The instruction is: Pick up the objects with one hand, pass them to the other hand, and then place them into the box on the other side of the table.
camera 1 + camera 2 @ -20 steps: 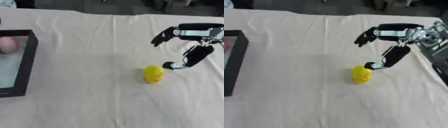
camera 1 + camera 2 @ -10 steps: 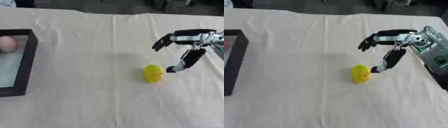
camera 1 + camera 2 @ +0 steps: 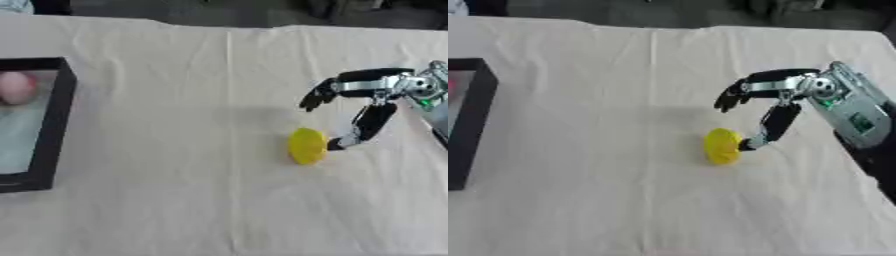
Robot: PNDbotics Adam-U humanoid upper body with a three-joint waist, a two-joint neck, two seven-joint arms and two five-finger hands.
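A pink round object (image 3: 16, 87) already lies in the black box (image 3: 54, 125). Well right of the box, a small yellow object (image 3: 306, 145) lies ungrasped on the cloth-covered table (image 3: 175, 200), the right hand (image 3: 367, 95) spread open beside it.

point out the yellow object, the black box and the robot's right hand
yellow object (image 3: 306, 145), left eye view, middle of its rounded body
black box (image 3: 56, 125), left eye view, on its right wall
right hand (image 3: 785, 86), right eye view, on the palm above the thumb that reaches down beside the yellow object
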